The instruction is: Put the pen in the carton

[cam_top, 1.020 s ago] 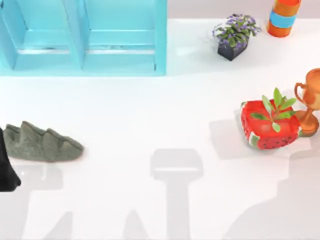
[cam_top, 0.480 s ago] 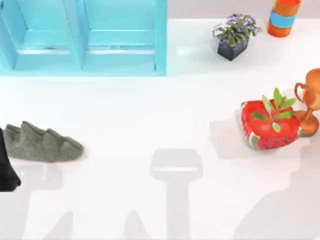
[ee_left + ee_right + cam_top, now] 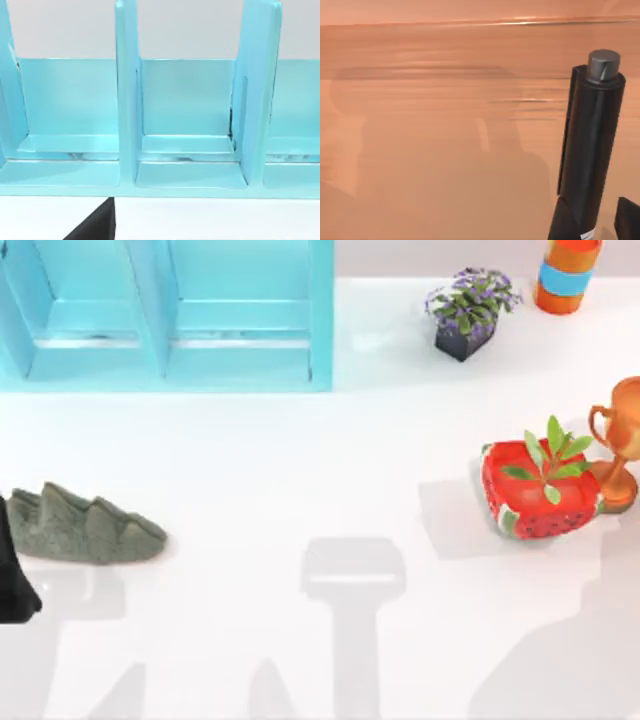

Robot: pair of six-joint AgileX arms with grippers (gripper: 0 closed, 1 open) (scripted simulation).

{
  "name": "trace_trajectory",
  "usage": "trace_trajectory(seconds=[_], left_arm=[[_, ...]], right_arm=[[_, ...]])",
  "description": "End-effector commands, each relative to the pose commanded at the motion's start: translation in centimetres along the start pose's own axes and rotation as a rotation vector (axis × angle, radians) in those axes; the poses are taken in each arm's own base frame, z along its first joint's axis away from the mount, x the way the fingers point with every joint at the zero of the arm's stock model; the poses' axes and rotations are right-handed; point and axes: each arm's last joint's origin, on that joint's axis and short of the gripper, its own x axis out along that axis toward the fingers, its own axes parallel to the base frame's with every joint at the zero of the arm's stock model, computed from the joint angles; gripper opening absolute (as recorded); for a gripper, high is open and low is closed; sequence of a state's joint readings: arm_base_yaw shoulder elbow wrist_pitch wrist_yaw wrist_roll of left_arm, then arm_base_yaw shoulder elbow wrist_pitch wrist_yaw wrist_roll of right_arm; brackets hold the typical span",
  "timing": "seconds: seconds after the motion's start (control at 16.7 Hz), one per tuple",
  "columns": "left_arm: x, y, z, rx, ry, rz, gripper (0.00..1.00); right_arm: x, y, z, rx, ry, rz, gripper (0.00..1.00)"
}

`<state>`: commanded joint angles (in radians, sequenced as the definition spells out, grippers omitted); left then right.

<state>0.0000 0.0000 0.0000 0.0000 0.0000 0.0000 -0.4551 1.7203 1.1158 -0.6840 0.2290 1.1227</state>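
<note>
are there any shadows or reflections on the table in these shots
Top view: soft grey shadows fall on the white table, one boxy shape mid-table, another beside the red watermelon planter. Right wrist view: a dim shadow lies on the orange surface behind the pen.

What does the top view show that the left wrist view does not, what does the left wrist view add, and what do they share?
Top view: a grey rock at the table's left, a purple-flowered pot, an orange and blue vase, a red plant pot and a bronze trophy at the right.
Left wrist view: the compartments' back walls seen front-on, and a black corner that I cannot identify.
Shared: the blue divided rack and the white table.
</note>
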Motion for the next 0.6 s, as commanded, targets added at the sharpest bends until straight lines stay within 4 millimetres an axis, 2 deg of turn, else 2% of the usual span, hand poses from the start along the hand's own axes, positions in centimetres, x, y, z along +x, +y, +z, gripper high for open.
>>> trace_trajectory(seconds=[0.48, 0.6], left_arm=[[0.00, 0.00, 0.00, 0.000, 0.000, 0.000, 1.00], [0.00, 0.00, 0.00, 0.000, 0.000, 0.000, 1.00]], right_arm=[[0.00, 0.00, 0.00, 0.000, 0.000, 0.000, 0.98], [0.00, 0.00, 0.00, 0.000, 0.000, 0.000, 1.00]])
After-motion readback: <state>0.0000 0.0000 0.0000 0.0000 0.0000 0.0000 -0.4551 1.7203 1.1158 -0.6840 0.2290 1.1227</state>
